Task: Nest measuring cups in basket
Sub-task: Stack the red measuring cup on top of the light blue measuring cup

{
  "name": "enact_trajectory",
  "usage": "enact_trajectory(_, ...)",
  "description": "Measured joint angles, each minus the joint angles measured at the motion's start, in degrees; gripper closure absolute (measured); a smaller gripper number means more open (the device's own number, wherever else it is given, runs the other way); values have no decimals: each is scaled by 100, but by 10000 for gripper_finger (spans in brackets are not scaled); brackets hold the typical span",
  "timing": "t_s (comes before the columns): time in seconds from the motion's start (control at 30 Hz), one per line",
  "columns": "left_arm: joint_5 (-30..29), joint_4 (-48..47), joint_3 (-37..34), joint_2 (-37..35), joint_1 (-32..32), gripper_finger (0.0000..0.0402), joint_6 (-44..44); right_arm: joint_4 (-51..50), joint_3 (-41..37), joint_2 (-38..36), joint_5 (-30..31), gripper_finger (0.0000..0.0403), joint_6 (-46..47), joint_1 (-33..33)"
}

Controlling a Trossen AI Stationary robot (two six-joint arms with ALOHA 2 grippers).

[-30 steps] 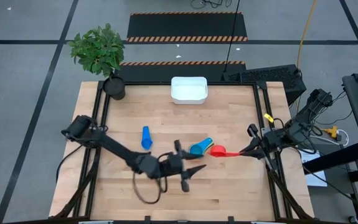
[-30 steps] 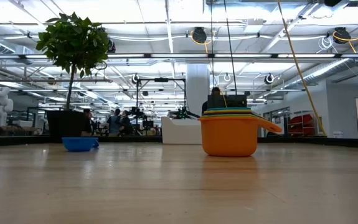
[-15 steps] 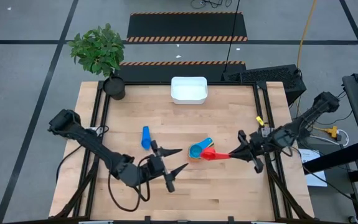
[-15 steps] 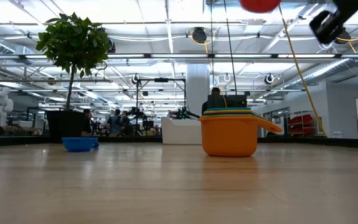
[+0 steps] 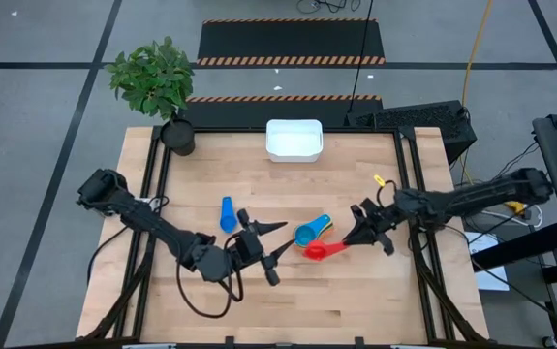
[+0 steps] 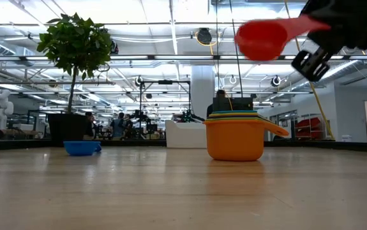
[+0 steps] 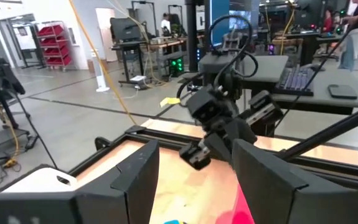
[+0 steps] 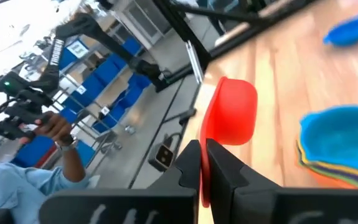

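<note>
Above the table, high view: right gripper [image 5: 357, 236] clamps the handle of the red cup [image 5: 319, 251], its bowl just beside the stack [image 5: 309, 233] of nested cups, on the side away from the basket [image 5: 293, 140]. Basket sits at the far table edge, well apart from the stack. A lone blue cup [image 5: 227, 214] lies on the wood beside the stack, toward the left arm. Left gripper [image 5: 263, 254] hangs near the stack, fingers spread, holding nothing. Low view: red cup [image 6: 260, 39] is carried well above the stack [image 6: 237, 136], bowl tilted, offset slightly to one side of the stack's mouth; white basket [image 6: 184, 133] shows behind, blue cup [image 6: 82, 147] off beside the plant pot [image 6: 69, 128]. Left wrist view: spread fingers [image 7: 132, 180] frame the right gripper [image 7: 197, 155] across the table, with a sliver of red at the picture's edge. Right wrist view: fingers [image 8: 188, 171] pinched on the red handle, bowl [image 8: 231, 120] hanging beside the stack, whose top cup [image 8: 340, 134] is light blue. Judgement: step in hand is dropping red into the stack. To do it well, centre the bowl over the light blue mouth, level it, align the handle with the others, lower until seated, then release. Blue cup and transfer to basket remain.
</note>
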Motion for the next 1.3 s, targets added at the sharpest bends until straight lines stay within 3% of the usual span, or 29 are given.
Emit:
enact_trajectory(0.2, 1, 0, -2, 0, 53, 199, 105, 432, 5, 830, -1232, 403, 279, -894)
enact_trajectory(0.43, 3, -6, -4, 0, 48, 199, 109, 1721, 7, 1922, -2167, 403, 675, -1759)
enact_trajectory(0.6, 8, -7, -7, 0, 32, 199, 109, 1980, 10, 2595, -2746, 403, 684, -2050)
enact_trajectory(0.93, 10, -7, -7, 0, 15, 199, 98, 3048, 12, 3284, -2995, 403, 1065, -2265)
enact_trajectory(1.3, 12, -4, -7, 0, 9, 199, 85, 3089, 12, 3533, -3212, 403, 1053, -2547)
